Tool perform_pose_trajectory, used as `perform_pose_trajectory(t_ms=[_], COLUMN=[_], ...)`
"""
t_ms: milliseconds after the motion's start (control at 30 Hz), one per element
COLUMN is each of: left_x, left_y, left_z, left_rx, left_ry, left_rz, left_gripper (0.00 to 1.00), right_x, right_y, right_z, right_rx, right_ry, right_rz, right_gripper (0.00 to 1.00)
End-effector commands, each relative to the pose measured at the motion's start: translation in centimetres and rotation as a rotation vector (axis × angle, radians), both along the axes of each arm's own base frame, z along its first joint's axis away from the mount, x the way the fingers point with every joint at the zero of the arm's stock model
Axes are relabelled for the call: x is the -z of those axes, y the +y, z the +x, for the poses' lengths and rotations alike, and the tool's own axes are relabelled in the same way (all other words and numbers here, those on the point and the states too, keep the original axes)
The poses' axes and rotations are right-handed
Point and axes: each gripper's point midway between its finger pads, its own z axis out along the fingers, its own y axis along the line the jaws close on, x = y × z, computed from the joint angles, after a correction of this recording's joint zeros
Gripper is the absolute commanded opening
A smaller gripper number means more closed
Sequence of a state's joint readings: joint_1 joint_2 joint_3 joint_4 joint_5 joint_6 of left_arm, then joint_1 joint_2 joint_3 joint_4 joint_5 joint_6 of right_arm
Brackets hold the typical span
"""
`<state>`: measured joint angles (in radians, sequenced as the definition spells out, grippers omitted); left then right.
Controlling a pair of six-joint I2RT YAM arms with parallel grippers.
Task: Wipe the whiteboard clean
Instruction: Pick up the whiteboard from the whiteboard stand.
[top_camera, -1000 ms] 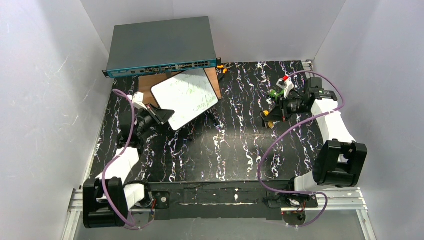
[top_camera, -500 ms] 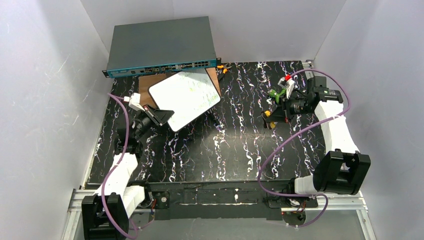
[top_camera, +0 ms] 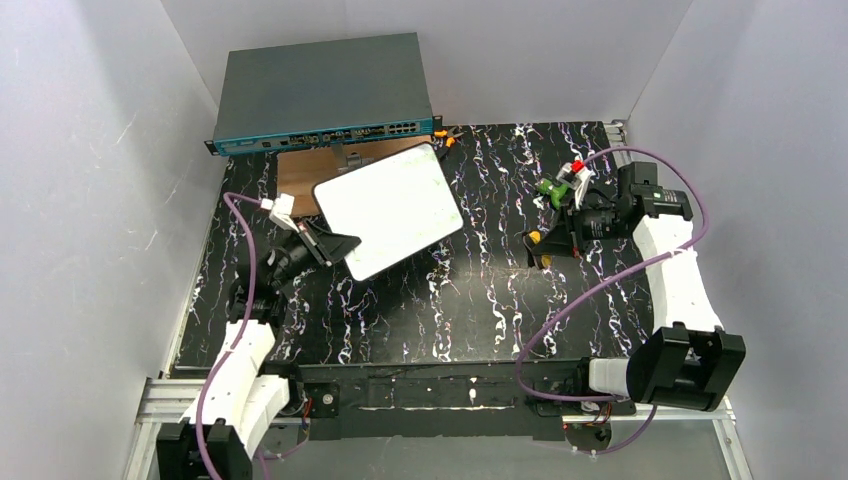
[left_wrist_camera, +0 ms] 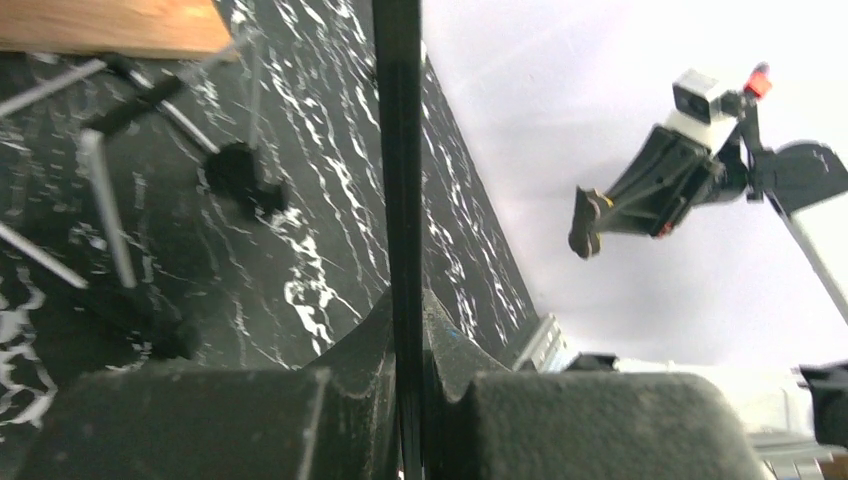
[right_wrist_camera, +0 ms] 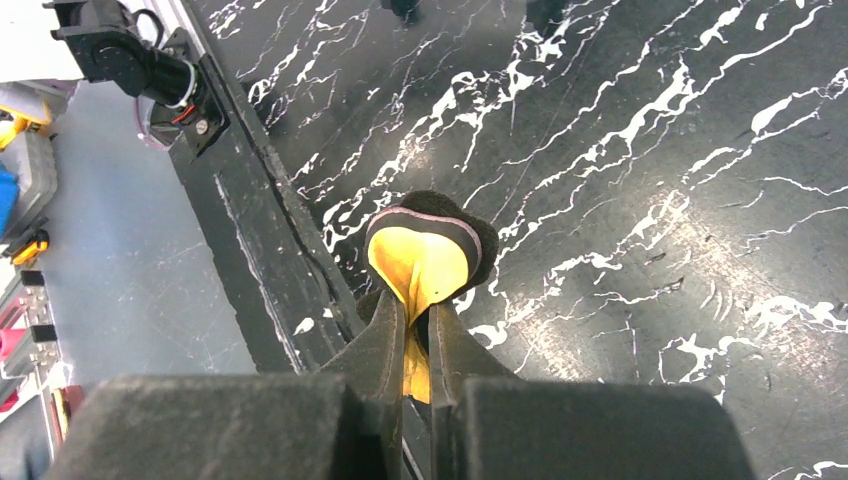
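Left gripper [top_camera: 335, 243] — clamping the whiteboard [top_camera: 390, 205] by one edge, tilted. Right gripper [right_wrist_camera: 415, 310] — pinching a yellow eraser pad [right_wrist_camera: 425, 255]. Risk: thin-edge hold likely slipping or pivoting under wiping pressure.

The whiteboard [top_camera: 388, 208] before the switch box [top_camera: 322, 90], seemingly over wooden panel [top_camera: 298, 172]; right gripper [top_camera: 538, 243], with pad [right_wrist_camera: 420, 262], well to its right.

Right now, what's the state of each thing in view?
whiteboard: held by its left edge, raised off the table, face washed out by glare.
left gripper: shut on the whiteboard's edge.
right gripper: shut on the eraser pad.
eraser pad: clamped, apart from the whiteboard.
wooden panel: flat on the table, partly hidden by the whiteboard.
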<state>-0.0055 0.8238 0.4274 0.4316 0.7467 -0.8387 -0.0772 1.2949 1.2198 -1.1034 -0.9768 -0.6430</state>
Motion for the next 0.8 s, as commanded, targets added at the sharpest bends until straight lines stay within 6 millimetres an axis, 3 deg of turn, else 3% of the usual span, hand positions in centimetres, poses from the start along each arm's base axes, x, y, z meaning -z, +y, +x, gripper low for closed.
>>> perform_pose_trajectory(t_ms=[0,200,600,767], left_x=[-3.6,-3.2,-1.1,-0.4], left_y=[-3.0,-7.3,-12.9,-14.5], left_z=[-2.5,-4.9,-5.7,-6.0], left_rx=[0.127,0.216,0.251,0.267], left_ry=[-0.113,-0.130,-0.162,-0.172], left_rz=[-0.008,0.016,0.078,0.109], left_gripper=[0.00,0.00,0.00,0.00], right_x=[-2.2,-3.6,-5.4,-5.6], right_y=[0.6,0.8,1.8,3.1], right_z=[-1.6,-2.7,-4.1,-4.9], right_rx=[-0.046,-0.057,-0.106,-0.171], right_ry=[-0.064,-0.129,-0.197,-0.254], right_rz=[0.039,0.025,-0.009,-0.001], right_gripper=[0.01,0.01,0.01,0.01])
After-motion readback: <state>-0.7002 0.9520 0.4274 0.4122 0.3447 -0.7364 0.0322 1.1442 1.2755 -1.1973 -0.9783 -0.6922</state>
